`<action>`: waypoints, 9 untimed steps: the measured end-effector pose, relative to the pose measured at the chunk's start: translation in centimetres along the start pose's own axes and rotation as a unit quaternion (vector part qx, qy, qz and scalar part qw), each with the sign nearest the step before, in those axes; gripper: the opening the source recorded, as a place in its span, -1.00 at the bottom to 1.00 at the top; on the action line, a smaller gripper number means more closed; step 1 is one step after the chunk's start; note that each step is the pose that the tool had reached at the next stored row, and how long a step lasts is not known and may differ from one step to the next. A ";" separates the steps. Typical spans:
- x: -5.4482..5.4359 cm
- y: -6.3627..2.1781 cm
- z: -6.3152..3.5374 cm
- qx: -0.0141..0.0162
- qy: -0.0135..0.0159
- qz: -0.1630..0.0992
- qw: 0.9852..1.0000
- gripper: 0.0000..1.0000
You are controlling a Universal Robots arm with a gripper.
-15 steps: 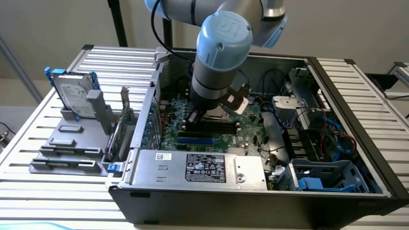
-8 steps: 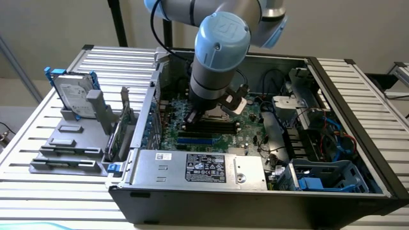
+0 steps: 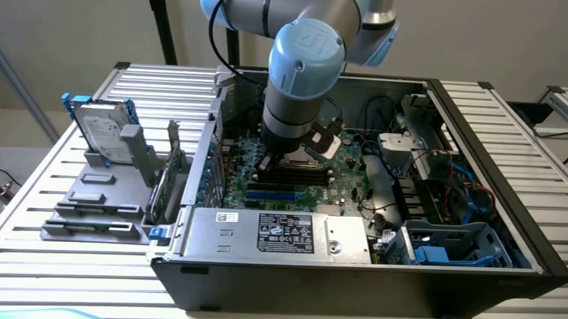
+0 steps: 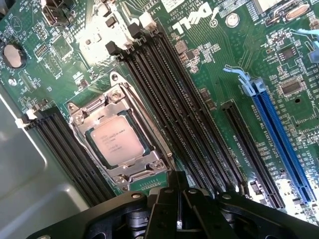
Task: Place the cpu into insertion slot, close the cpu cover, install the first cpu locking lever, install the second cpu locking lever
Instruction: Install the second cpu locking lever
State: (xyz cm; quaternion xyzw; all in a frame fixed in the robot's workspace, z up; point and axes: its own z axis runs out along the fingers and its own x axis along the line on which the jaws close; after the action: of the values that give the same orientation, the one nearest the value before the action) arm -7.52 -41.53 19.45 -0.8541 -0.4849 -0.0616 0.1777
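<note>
The cpu [image 4: 117, 142], a pale metallic square, lies flat in the insertion slot [image 4: 116, 82] on the green motherboard [image 4: 209, 64]. The cpu cover [image 4: 141, 174], a silver frame, lies down around the chip, whose face shows through its window. A thin metal lever [image 4: 147, 119] runs along the slot's side beside the memory slots. My gripper [image 4: 175, 199] hangs just off one corner of the slot, its black fingers [image 4: 164, 209] shut together with nothing between them. In the exterior view the gripper [image 3: 291, 159] sits low inside the open computer case over the board.
Long black memory slots [image 4: 174, 99] flank the socket on both sides. Blue expansion slots [image 4: 279, 129] lie further off. A power supply [image 3: 275, 232], cables and a blue drive cage [image 3: 453, 249] crowd the case. A hard drive [image 3: 102, 133] stands on a grey rack outside.
</note>
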 end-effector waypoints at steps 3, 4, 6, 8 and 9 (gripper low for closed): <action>0.1 -0.13 0.24 0.000 0.000 0.000 1.000 -0.79; 0.1 -0.16 0.31 0.000 -0.001 0.000 1.000 -0.79; 0.1 -0.19 0.41 -0.001 -0.002 0.000 1.000 -0.79; 0.1 -0.19 0.46 -0.002 -0.004 0.000 1.000 -0.79; 0.1 -0.19 0.47 -0.003 -0.005 0.000 1.000 -0.79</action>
State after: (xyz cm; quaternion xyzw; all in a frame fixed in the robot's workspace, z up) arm -7.65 -41.17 19.10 -0.8551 -0.4853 -0.0588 0.1726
